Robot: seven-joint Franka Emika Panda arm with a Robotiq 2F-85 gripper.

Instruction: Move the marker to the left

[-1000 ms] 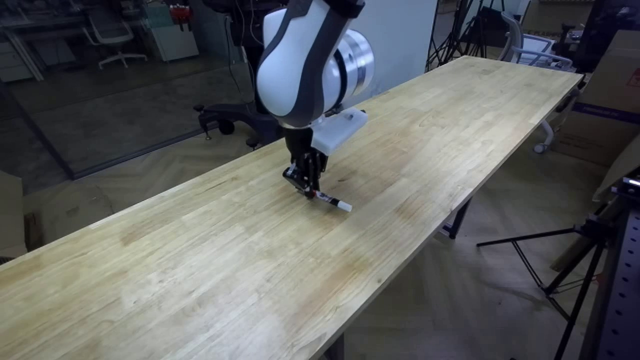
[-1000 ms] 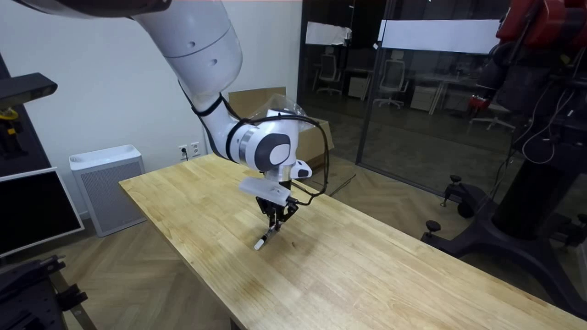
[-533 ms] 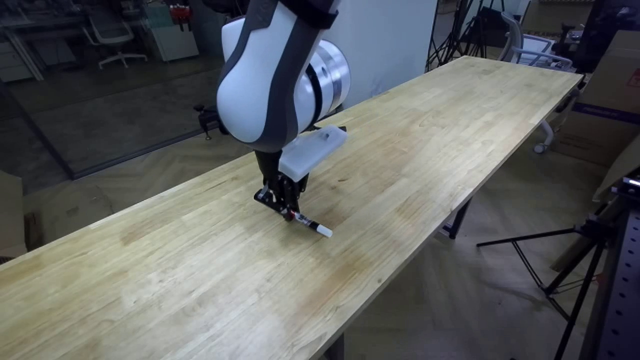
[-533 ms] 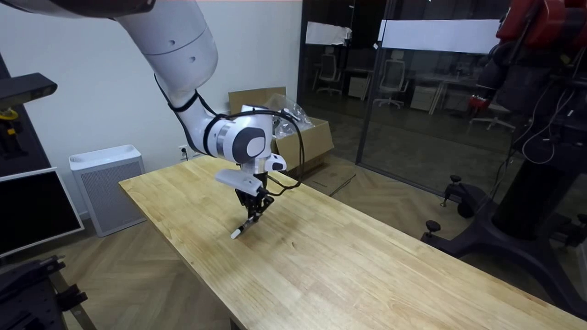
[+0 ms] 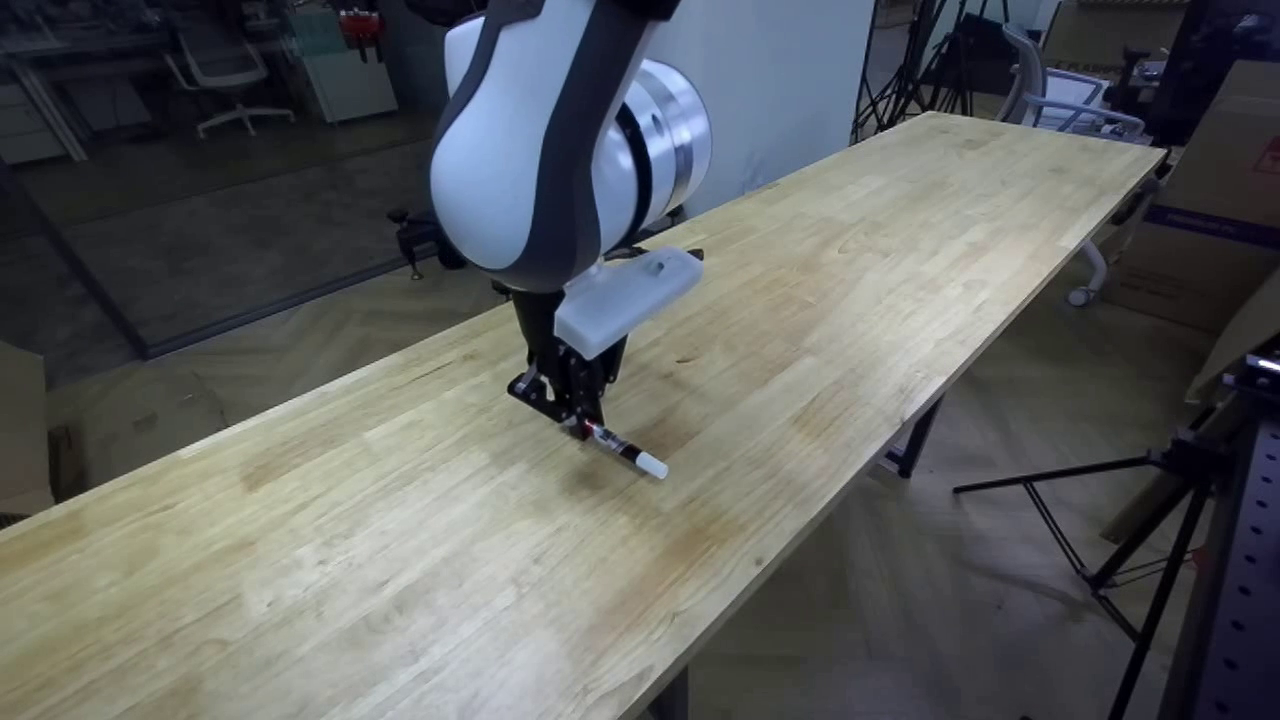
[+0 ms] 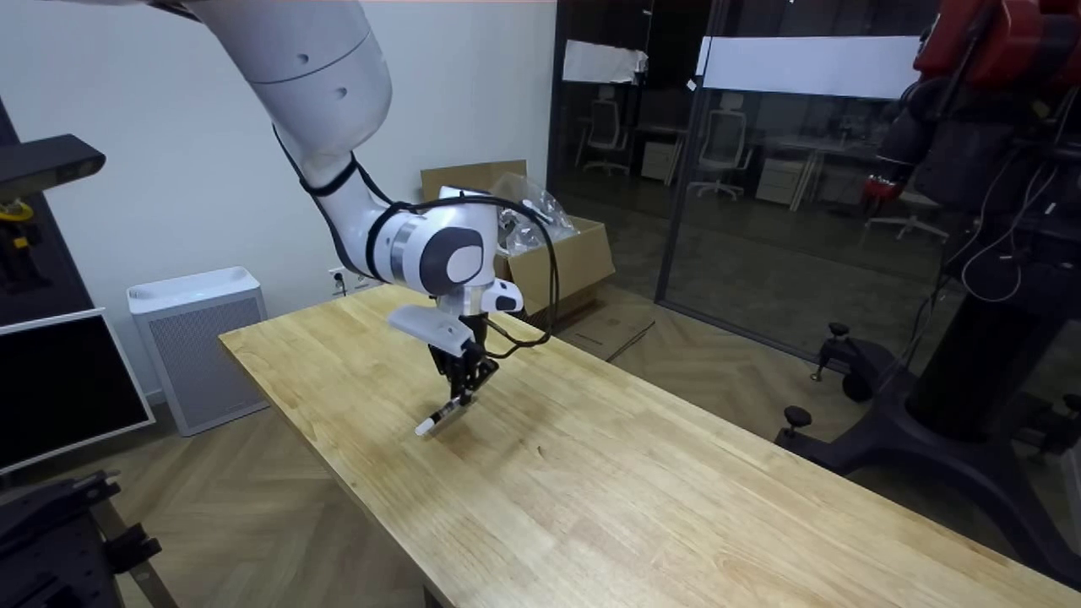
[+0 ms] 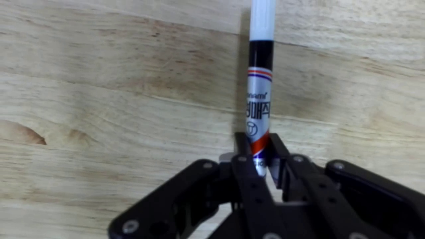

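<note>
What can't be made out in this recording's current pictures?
Wrist view: the end of the marker's white cap is cut off by the top edge.
Wrist view: the gripper partly covers the marker's rear lettering.
Both exterior views: the lettering is too small to read.
Both exterior views: the top edge cuts off the arm before its base.
In an exterior view: the cardboard box's wall hides its floor.

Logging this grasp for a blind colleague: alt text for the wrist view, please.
Marker clamped in the black end effector at bottom, its white end cut off by the top edge; wooden table fills the background.
</note>
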